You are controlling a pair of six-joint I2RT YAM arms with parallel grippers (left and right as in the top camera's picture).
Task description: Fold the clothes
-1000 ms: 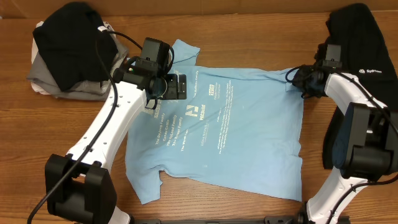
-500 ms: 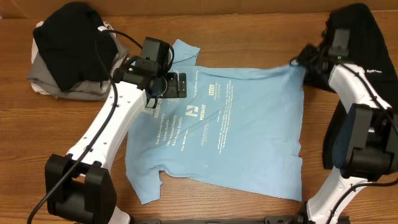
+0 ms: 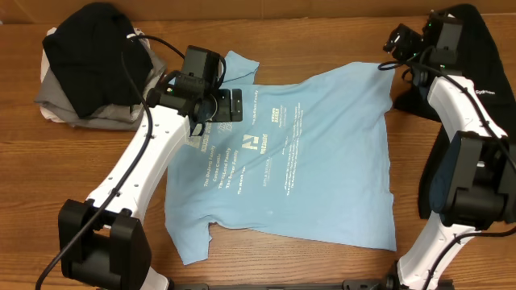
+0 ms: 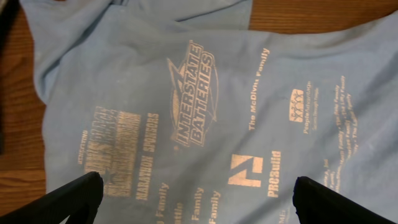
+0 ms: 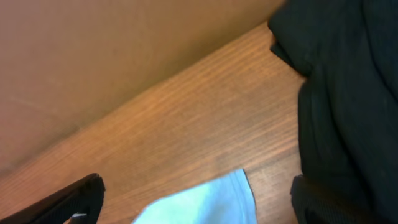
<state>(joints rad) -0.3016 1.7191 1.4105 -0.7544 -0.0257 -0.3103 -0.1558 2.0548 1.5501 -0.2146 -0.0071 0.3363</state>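
Here's the light-blue T-shirt (image 3: 282,169), spread out flat with its print facing up, across the middle of the wooden table (image 3: 322,48). Its two sleeves lie on the left side, one far and one near, and the hem runs down the right. The cloth is mostly smooth, with a few creases near the far sleeve and a curled flap at the near left corner.

The left gripper (image 3: 234,105) hovers over the far left part of the shirt, just beside the far sleeve. On its wrist camera the two fingers stand wide apart at the bottom corners, and the left gripper (image 4: 199,205) has nothing between them, only white lettering on blue cloth (image 4: 205,106) below.

At the far right, the right gripper (image 3: 401,39) sits just past the shirt's far right hem corner. Its wrist view shows the jaws spread wide and holding nothing. The pale blue corner (image 5: 205,199) lies on the wood below the gap between the fingers. It looks clear of both, though this low in the frame I can't be certain.

The black garment (image 3: 476,56) is heaped at the far right edge, just beside that arm, and it fills the right side of the wrist picture (image 5: 348,112). A brown cardboard wall (image 5: 124,62) backs the table. Far left, well apart from the right arm, a dark bundle (image 3: 89,56) rests on top of folded grey cloth (image 3: 72,109).
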